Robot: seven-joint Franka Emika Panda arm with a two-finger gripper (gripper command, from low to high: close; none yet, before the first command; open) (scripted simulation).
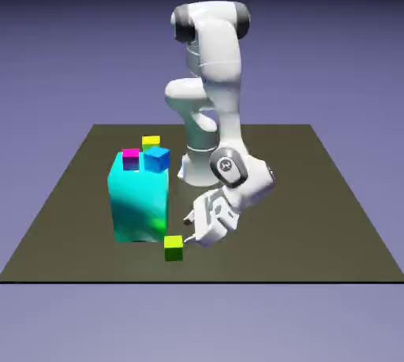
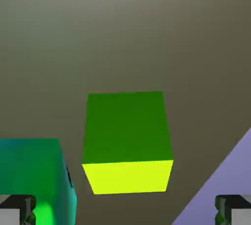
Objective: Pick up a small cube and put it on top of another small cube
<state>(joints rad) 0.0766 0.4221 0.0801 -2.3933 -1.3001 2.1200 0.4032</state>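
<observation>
Gripper (image 1: pixel 187 222) jaws wide open, empty, tilted low beside tiny yellow-topped green-sided cube (image 1: pixel 173 248) near big cyan block (image 1: pixel 140 204).

Dark table (image 1: pixel 331 218), blue-violet backdrop (image 1: pixel 71 37)

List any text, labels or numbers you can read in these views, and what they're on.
No readable text in either view.
A small round emblem on the arm's wrist is too small to read.
The small cube, the big cyan block, the magenta cube and the blue cube carry no markings.
</observation>
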